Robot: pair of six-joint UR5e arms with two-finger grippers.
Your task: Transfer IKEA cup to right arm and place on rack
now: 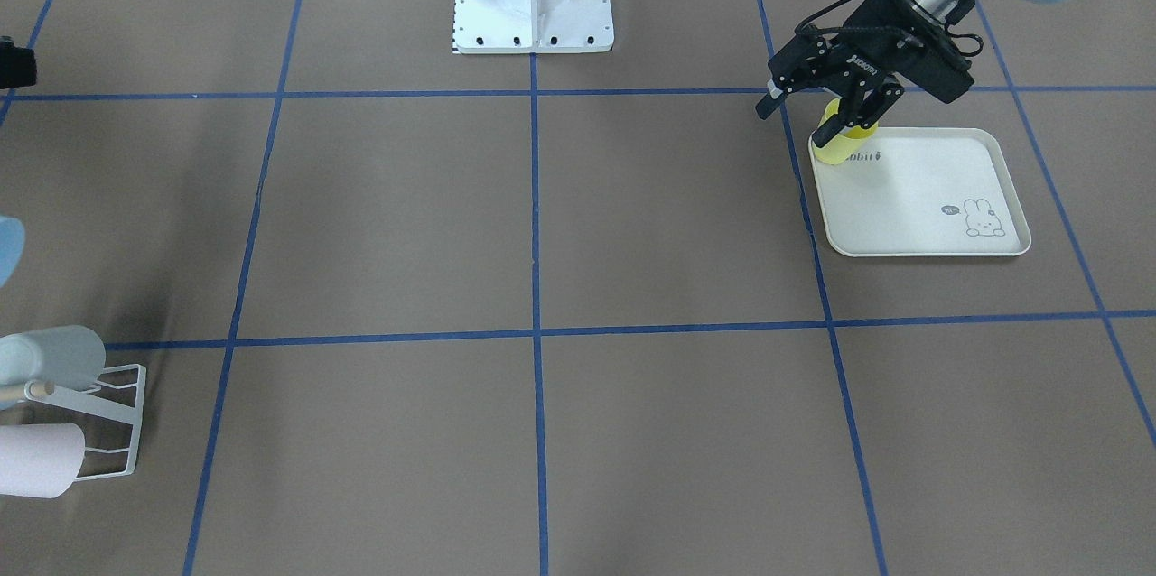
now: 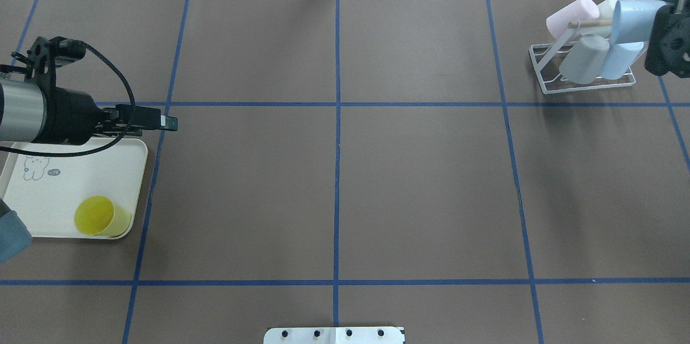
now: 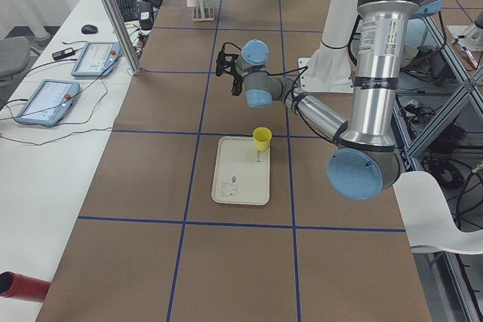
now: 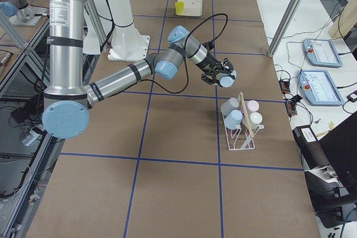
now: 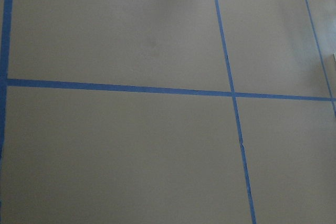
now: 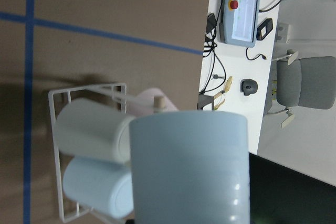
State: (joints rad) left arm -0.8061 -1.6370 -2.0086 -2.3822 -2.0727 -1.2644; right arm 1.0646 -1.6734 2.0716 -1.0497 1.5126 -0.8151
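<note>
Rack (image 2: 539, 71) sits upper right in the overhead view. Left gripper (image 1: 799, 120), upper right of the front view, hangs spread, empty. Right gripper (image 2: 656, 26) pinches the pale blue cup (image 2: 633, 18) near the rack; I judge it light, stiff, slick, so grip the wall.
</note>
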